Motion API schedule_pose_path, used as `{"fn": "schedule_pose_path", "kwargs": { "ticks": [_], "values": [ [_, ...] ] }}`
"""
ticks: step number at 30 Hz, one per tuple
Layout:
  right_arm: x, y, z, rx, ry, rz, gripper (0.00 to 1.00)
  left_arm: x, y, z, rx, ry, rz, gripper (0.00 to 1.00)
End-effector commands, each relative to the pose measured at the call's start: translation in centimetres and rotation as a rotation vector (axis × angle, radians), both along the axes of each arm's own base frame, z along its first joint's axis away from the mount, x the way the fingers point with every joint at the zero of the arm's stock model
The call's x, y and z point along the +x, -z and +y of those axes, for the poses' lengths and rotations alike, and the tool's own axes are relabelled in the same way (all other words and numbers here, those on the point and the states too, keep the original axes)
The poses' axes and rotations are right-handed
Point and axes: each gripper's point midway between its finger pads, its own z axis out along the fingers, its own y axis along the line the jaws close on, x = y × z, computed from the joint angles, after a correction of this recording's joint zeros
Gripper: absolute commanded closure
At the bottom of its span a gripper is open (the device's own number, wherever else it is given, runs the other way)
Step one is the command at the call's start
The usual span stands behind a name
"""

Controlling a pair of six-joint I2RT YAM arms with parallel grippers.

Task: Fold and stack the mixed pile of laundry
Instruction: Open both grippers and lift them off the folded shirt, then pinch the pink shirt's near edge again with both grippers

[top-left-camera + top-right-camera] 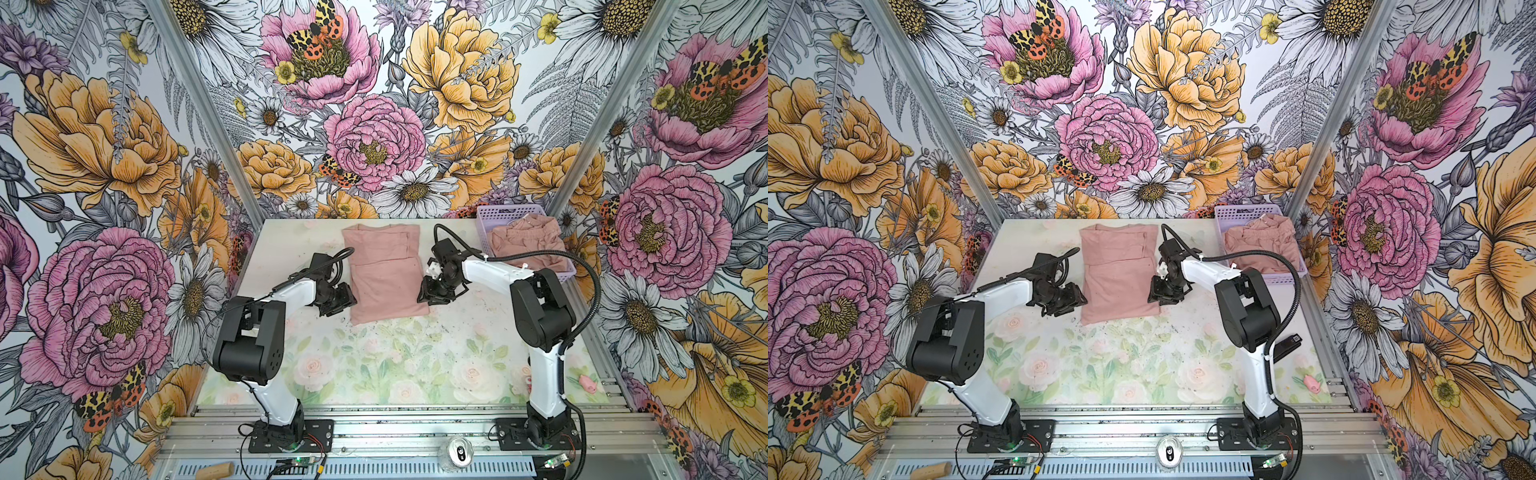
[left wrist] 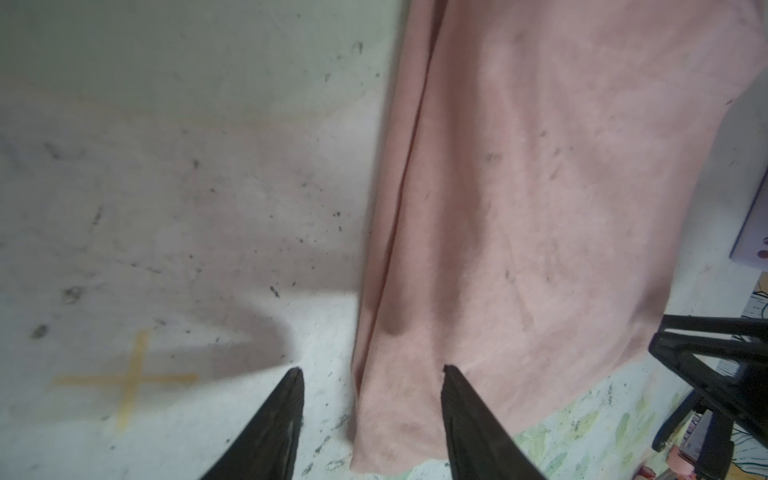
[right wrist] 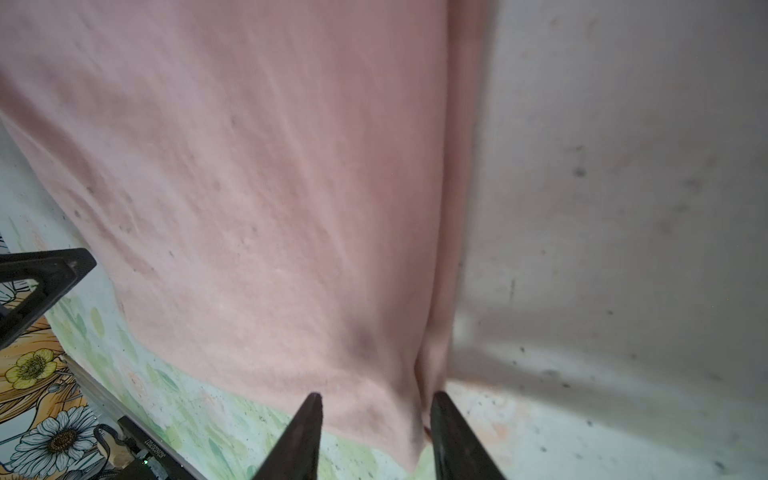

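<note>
Left wrist view: my left hand (image 2: 372, 372), its two black fingers apart with nothing clamped, poised over one long edge of the folded dusty-pink soft garment (image 2: 540, 187). Right wrist view: my right hand (image 3: 376, 397), fingers likewise apart and empty, over the opposite edge of the same garment. In both top views it lies flat as a neat rectangle at the far middle of the table (image 1: 374, 361), between the two hands, with the edges of folded layers showing at its far end. I judge this piece folded, or one fold short. Outstanding: a crumpled dusty-pink garment with gathered waistband (image 1: 525, 245), heaped unfolded in the lavender perforated plastic basket (image 1: 511, 212) at the table's far right corner. Nothing is stacked yet, so I put the task at halfway at best. I see no printed T-shirt front. Surface: pale rose-and-leaf printed table cover, scuffed and speckled dark, with a yellow cross mark (image 2: 129, 378) near the left hand. Room: three walls of bold floral wallpaper (image 1: 104, 145) with moths, and aluminium frame posts. A drink can (image 1: 457, 453) sits on the front rail.
</note>
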Motion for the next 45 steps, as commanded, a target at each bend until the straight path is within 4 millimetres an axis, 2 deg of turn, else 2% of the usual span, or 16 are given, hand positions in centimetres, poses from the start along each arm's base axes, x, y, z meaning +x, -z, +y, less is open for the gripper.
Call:
{"fn": "schedule_pose_path", "kwargs": {
  "ticks": [1, 6, 13, 21, 29, 38, 45],
  "values": [
    [0.2, 1.0, -0.5, -0.038, -0.009, -0.023, 0.55, -0.3, 1.1, -0.9, -0.013, 0.039, 0.009, 0.46],
    [-0.1, 1.7, -0.8, -0.055, -0.016, -0.015, 0.55, -1.3, 2.2, -1.2, 0.006, 0.053, 0.044, 0.49],
    [-0.4, 2.3, -0.3, -0.05, -0.033, 0.0, 0.55, -2.5, 3.2, -1.6, 0.024, 0.071, 0.086, 0.52],
    [-0.9, 3.5, -0.1, -0.062, -0.049, 0.021, 0.6, -3.6, 4.0, -1.3, 0.053, 0.072, 0.136, 0.58],
    [-1.3, 3.8, -0.5, -0.078, -0.049, 0.025, 0.63, -4.9, 4.1, -0.7, 0.078, 0.061, 0.173, 0.58],
    [-1.4, 3.8, -0.7, -0.083, -0.046, 0.025, 0.64, -5.3, 3.4, -0.5, 0.061, 0.055, 0.185, 0.59],
    [-1.5, 3.6, -0.7, -0.083, -0.045, 0.022, 0.64, -5.5, 3.6, -0.4, 0.069, 0.049, 0.196, 0.59]
  ]
}}
